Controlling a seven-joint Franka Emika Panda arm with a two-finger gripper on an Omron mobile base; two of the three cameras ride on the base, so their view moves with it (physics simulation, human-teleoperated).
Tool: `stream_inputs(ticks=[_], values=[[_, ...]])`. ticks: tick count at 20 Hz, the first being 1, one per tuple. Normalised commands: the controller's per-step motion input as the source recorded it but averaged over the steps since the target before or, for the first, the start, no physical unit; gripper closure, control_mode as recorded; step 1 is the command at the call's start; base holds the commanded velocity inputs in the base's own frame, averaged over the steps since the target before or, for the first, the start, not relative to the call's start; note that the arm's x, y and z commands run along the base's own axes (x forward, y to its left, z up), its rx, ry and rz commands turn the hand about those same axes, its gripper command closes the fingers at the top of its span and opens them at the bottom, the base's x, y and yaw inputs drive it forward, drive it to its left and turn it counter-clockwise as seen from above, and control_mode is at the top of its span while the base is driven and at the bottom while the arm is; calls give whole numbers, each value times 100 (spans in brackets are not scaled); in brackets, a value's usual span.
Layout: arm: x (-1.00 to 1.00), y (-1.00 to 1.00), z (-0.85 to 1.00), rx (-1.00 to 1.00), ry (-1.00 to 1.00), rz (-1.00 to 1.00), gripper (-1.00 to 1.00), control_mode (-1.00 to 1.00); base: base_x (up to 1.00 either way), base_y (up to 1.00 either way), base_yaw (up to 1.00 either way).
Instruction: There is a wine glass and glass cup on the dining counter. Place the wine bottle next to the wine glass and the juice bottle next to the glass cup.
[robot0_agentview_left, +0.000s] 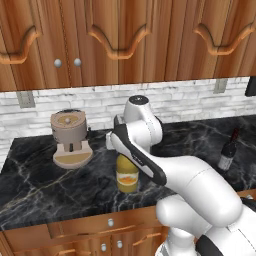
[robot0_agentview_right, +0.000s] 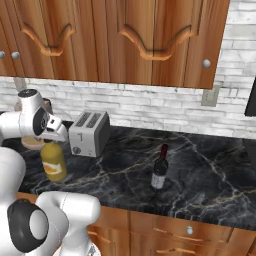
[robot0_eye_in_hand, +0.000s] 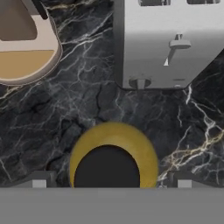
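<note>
The juice bottle (robot0_agentview_left: 127, 177) (robot0_agentview_right: 54, 162), stubby and yellow-orange with a black cap, stands upright near the front of a black marble counter. My gripper (robot0_agentview_right: 52, 141) (robot0_eye_in_hand: 111, 181) hovers straight above it, open. In the hand view I look down on the black cap and yellow shoulder (robot0_eye_in_hand: 113, 135), with one fingertip (robot0_eye_in_hand: 39, 180) on each side, clear of the bottle. The wine bottle (robot0_agentview_left: 227, 152) (robot0_agentview_right: 160, 170), slim and dark, stands upright well to the right on the same counter. The wine glass, the glass cup and the dining counter are out of view.
A silver toaster (robot0_agentview_right: 89, 132) (robot0_eye_in_hand: 170, 43) stands just behind and to the right of the juice bottle. A beige coffee machine (robot0_agentview_left: 70, 137) (robot0_eye_in_hand: 22, 48) sits behind it to the left. Wooden wall cabinets (robot0_agentview_left: 120, 40) hang overhead; drawers run under the counter (robot0_agentview_left: 30, 190).
</note>
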Motion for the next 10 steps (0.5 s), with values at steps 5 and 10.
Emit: stream_inputs(ticks=[5, 10], values=[[3, 0, -10, 0, 2, 0, -100, -100, 0, 0, 0], [0, 1, -2, 0, 0, 0, 100, -100, 0, 0, 0]])
